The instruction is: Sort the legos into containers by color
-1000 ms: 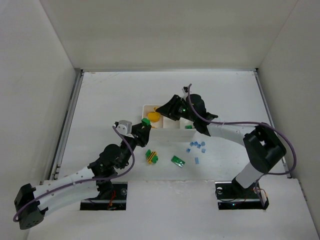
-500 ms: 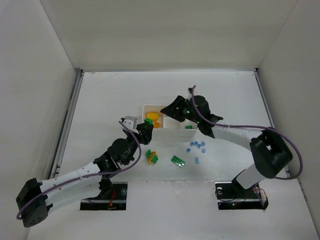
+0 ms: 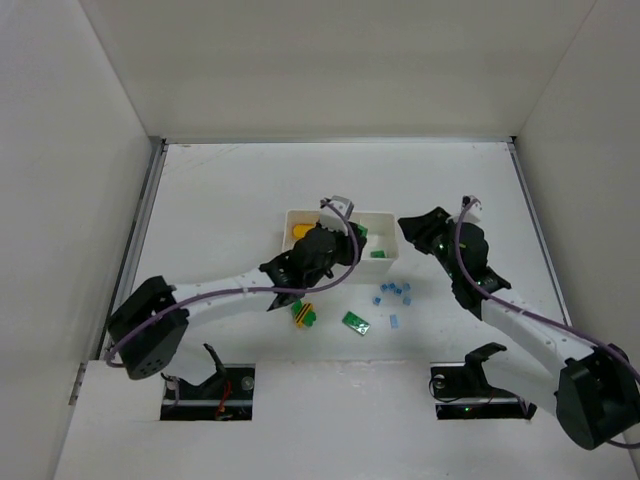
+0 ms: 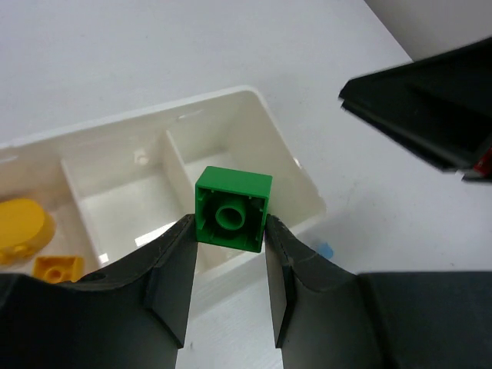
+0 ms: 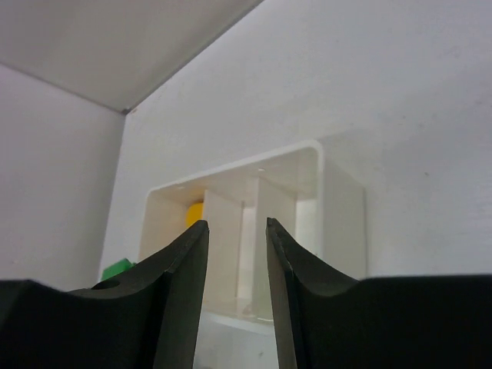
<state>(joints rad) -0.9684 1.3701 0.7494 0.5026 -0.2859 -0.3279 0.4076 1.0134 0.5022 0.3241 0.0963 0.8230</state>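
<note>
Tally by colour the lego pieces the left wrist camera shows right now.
Yellow-orange plastic pieces: 2 (round piece, small square brick), in the white plastic tray.
Green square plastic brick: 1, in the left gripper.
Light blue brick: 1, partly hidden beside the tray.
Total: 4.

The left gripper [image 4: 229, 242], carrying the green brick [image 4: 233, 207], has swung from beside the left end of the white tray [image 4: 304, 181] to above its middle and right compartments. The right gripper [image 3: 410, 222] has drawn back from over the tray to the table [image 3: 450, 180] right of it, its jaws slightly apart and empty
</note>
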